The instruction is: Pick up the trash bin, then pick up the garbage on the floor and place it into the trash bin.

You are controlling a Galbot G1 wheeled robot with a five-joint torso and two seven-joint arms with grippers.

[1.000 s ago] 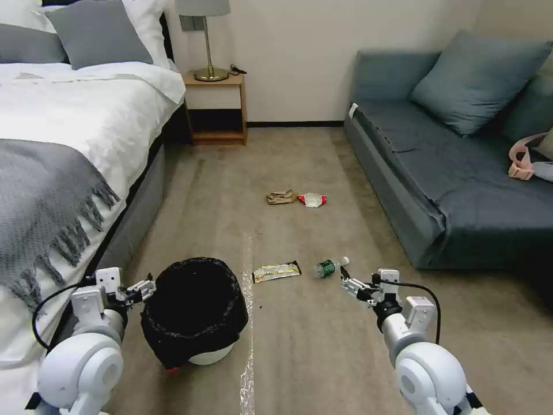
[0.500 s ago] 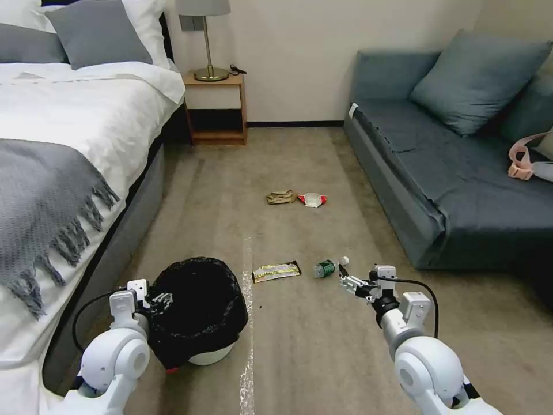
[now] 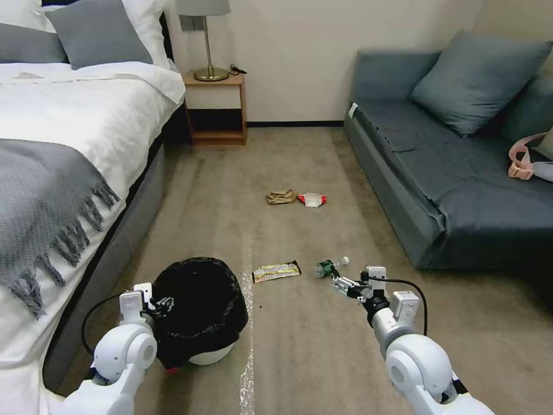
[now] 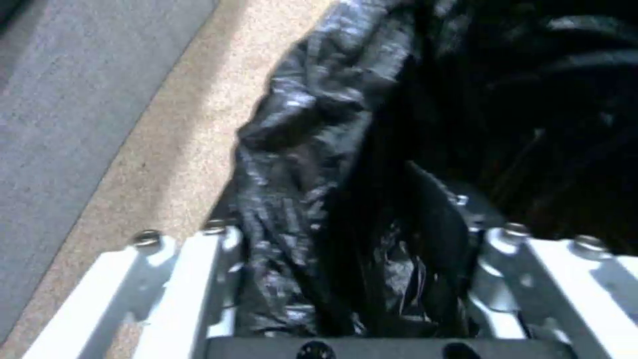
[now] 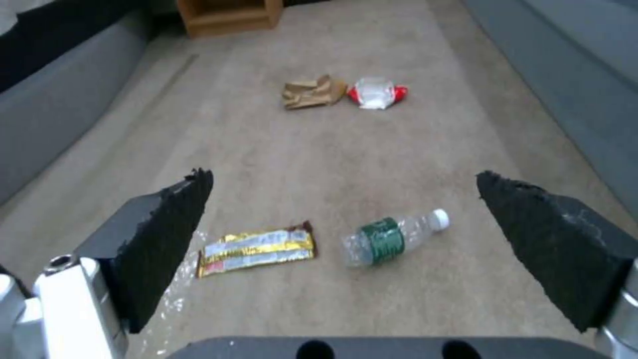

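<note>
1 bin (image 3: 196, 311), 7 o'clock on floor. 4 litter pieces: 1 gold wrapper (image 3: 277, 271), 1 bottle (image 3: 328, 267), both around 6 o'clock; 1 brown scrap (image 3: 281, 197), 1 red-white wrapper (image 3: 313, 199), both 12 o'clock. 2 grippers: left (image 3: 151, 298), right (image 3: 339, 283).

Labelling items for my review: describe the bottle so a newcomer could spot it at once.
On the carpet between the bed and the sofa, just ahead of the right gripper, the bottle lies on its side. Unlike the flat snack wrapper beside it, it is clear with a green label.
</note>
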